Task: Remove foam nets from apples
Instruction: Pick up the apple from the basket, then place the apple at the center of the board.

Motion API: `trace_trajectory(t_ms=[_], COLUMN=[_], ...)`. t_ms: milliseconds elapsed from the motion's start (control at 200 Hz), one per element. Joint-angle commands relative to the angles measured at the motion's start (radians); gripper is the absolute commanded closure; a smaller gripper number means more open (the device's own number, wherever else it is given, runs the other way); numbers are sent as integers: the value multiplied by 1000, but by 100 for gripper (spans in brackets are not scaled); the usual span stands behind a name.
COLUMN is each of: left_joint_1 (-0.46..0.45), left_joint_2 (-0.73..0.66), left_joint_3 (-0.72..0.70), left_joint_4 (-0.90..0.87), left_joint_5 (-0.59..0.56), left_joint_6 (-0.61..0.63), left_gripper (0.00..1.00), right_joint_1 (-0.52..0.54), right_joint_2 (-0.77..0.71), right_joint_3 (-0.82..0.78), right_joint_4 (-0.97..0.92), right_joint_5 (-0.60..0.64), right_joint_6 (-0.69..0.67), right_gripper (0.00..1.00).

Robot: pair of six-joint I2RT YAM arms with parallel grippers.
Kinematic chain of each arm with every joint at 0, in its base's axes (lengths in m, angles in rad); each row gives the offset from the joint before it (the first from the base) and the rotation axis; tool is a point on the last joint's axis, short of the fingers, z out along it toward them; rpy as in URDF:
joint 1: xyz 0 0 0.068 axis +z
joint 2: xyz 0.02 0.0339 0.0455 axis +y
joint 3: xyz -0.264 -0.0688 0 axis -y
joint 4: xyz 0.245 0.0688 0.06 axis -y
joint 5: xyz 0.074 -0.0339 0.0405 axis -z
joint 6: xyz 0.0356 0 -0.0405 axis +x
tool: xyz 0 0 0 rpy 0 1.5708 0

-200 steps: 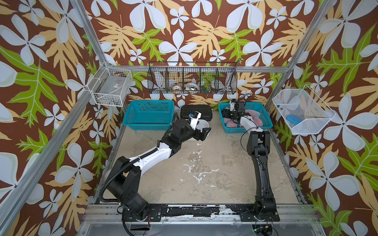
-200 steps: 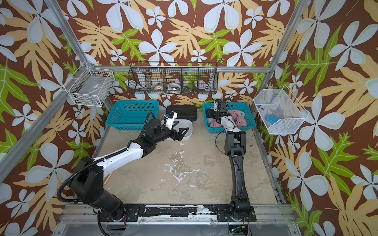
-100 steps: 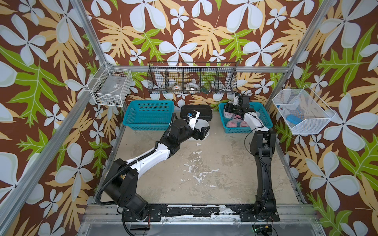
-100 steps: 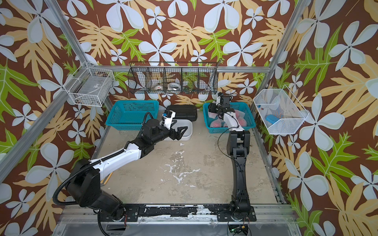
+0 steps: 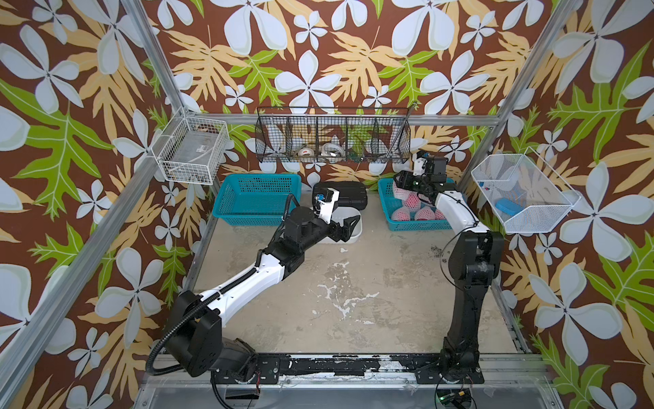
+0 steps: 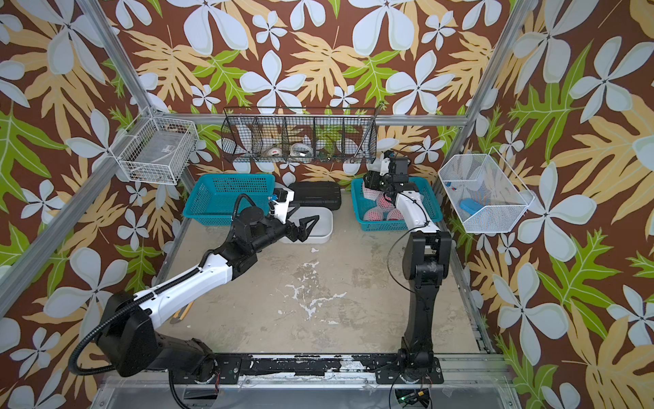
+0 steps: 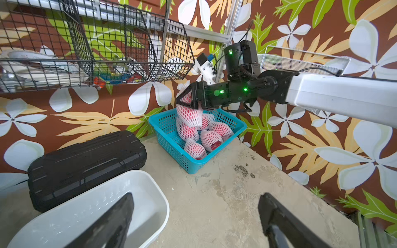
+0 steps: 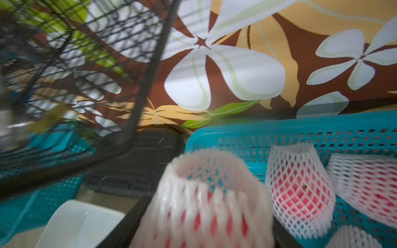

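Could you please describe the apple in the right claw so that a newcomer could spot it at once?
Look to the teal basket on the far right of the table, the one piled with netted apples. The right claw grips one apple above it; only this one is gripped, and it sits highest.

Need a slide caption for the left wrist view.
Right end effector holds a netted apple over the teal basket; white tub and black case in foreground.
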Motion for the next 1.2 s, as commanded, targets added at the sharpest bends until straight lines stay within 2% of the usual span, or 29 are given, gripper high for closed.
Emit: trace_trajectory(t_ms=[0, 180, 395, 500, 566, 641, 716, 766, 881, 1011, 1096, 1196], left_joint_1=[1, 0, 0, 1, 0, 0, 0, 0, 0, 0, 3, 9], left_joint_2=[-56, -174, -365, -446, -494, -533, -536, -513, -437, -440, -457, -459], left_joint_3=[-60, -236, -498, -611, -668, -754, -802, -801, -749, -757, -789, -794], left_joint_4=[44, 111, 142, 159, 152, 225, 286, 299, 260, 228, 247, 237], left_joint_5=[-34, -93, -193, -218, -259, -299, -320, -306, -240, -340, -399, -416], left_joint_6=[-19, -59, -134, -169, -187, -205, -212, -212, -185, -185, -173, -170], left_gripper=[8, 8, 8, 8, 8, 8, 7, 7, 7, 7, 6, 5], right_joint_1=[5, 102, 396, 503, 568, 625, 692, 717, 745, 768, 788, 792], right_joint_2=[-111, -343, -725, -852, -937, -997, -1012, -990, -872, -762, -672, -578], right_joint_3=[-83, -366, -878, -1052, -1209, -1357, -1475, -1505, -1484, -1427, -1329, -1239], right_joint_4=[24, 39, 273, 318, 443, 589, 735, 796, 802, 782, 668, 555], right_joint_5=[-45, -52, 53, 21, 20, 27, 117, 136, 146, 151, 201, 233], right_joint_6=[23, 27, 6, -15, -32, -32, -58, -80, -130, -173, -220, -229], right_gripper=[34, 34, 32, 32, 31, 30, 30, 30, 30, 29, 29, 28])
